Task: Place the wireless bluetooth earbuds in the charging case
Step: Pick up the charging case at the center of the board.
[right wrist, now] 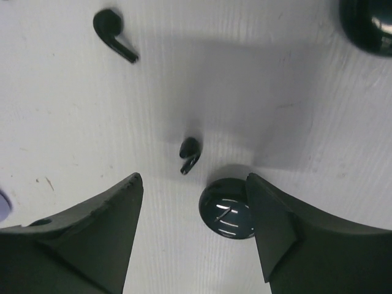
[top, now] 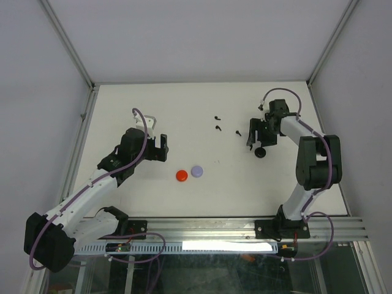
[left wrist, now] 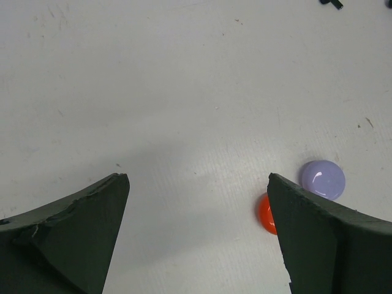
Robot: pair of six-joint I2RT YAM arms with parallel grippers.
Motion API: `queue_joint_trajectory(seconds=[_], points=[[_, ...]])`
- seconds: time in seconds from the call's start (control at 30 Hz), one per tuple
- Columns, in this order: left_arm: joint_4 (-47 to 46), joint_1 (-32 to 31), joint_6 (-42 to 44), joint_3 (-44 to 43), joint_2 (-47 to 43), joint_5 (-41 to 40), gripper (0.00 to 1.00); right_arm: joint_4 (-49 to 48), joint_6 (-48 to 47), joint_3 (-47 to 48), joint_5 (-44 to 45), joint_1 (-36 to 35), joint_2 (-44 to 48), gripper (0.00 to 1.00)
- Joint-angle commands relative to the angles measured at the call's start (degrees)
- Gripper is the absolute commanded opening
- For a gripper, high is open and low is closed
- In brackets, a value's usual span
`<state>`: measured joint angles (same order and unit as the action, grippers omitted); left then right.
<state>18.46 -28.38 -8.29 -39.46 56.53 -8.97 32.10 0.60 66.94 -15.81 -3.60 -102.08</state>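
Three black stemmed earbuds lie at the table's far middle: one (top: 217, 117), one (top: 218, 128) and one (top: 237, 131). In the right wrist view one earbud (right wrist: 189, 155) lies just beyond my open right gripper (right wrist: 193, 179), and another earbud (right wrist: 114, 27) lies farther off to the left. A glossy black round disc (right wrist: 226, 208) sits by the right finger, partly behind it. My right gripper (top: 257, 138) hovers over this spot, empty. My left gripper (top: 160, 147) is open and empty in its wrist view (left wrist: 197, 180), above bare table.
A red disc (top: 182, 176) and a lilac disc (top: 197, 171) lie side by side mid-table; both show by the left gripper's right finger, red (left wrist: 265, 214) and lilac (left wrist: 323, 179). Another black round disc (top: 261, 152) lies near the right gripper, also seen in its wrist view (right wrist: 370, 24).
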Motion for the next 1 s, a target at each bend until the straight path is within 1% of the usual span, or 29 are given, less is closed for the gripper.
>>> queue_joint_trajectory(seconds=[0.0,0.07,0.23,0.43,0.57,0.63,0.8,0.97], points=[[-2.4,0.8,0.9,-0.1,-1.4,0.2,0.99,3.2,1.9,-1.9,0.2,0.4,6.5,0.71],[-2.5,0.8,0.8,0.0,-1.2,0.5,0.99,3.9,2.4,-3.1,1.4,0.4,7.9,0.71],[-2.4,0.9,0.6,0.0,-0.7,1.1,0.99,4.3,3.2,-6.5,1.0,-0.5,11.3,0.71],[-2.4,1.0,0.5,0.0,-0.4,1.7,0.99,2.1,2.9,-7.7,9.7,-2.5,13.1,0.71],[-2.5,1.0,0.4,0.1,-0.3,1.9,0.99,-1.5,1.4,-7.7,12.9,-3.8,15.3,0.73],[-2.5,1.0,0.4,0.1,-0.3,1.9,0.99,-2.3,0.0,-7.3,11.9,-3.8,14.7,0.74],[-2.5,1.0,0.7,0.1,0.0,2.1,0.99,-2.6,-2.0,-6.6,11.2,-3.9,9.6,0.74],[-2.5,1.0,0.8,0.2,-0.4,2.0,0.99,-1.3,-3.2,-6.1,10.0,-4.8,6.1,0.74]])
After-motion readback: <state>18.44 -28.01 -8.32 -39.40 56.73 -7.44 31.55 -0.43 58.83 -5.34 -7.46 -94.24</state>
